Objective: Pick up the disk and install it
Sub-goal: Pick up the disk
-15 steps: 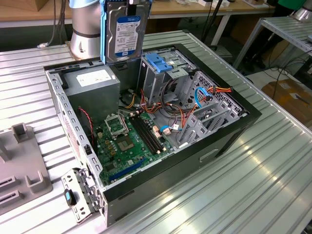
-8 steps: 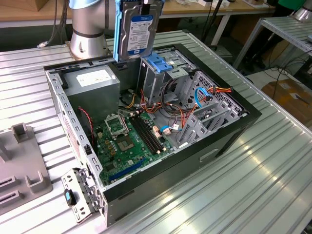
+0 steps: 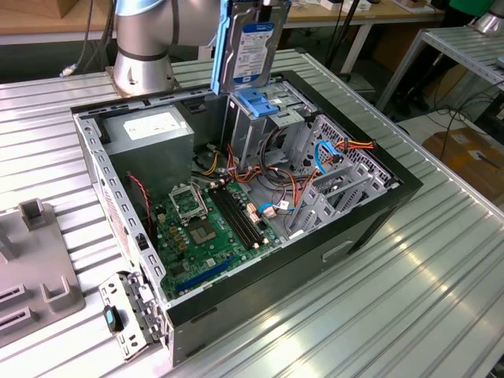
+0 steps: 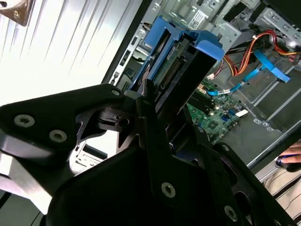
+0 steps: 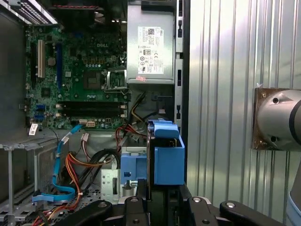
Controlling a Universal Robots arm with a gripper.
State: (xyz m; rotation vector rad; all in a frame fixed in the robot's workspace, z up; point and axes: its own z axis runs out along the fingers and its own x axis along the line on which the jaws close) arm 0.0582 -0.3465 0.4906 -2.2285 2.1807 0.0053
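Note:
The disk (image 3: 254,46), a grey metal drive with a white-and-dark label in a bright blue rail frame, hangs upright just above the drive cage (image 3: 264,130) of the open computer case (image 3: 370,213). In both wrist views my gripper (image 4: 165,107) (image 5: 160,192) is shut on the disk (image 4: 176,70) (image 5: 165,153), one black finger on each flat side. The disk's connector edge points down toward the case. A second blue bracket (image 3: 257,102) sits on top of the cage, directly under the disk.
Inside the case lie the motherboard (image 3: 209,224), a grey power-supply box (image 3: 150,130) and loose orange, red and blue cables (image 3: 327,157). The arm's base (image 3: 142,55) stands behind the case. A grey fixture (image 3: 35,276) rests at the exterior view's left. A hand (image 4: 291,160) shows beside the case.

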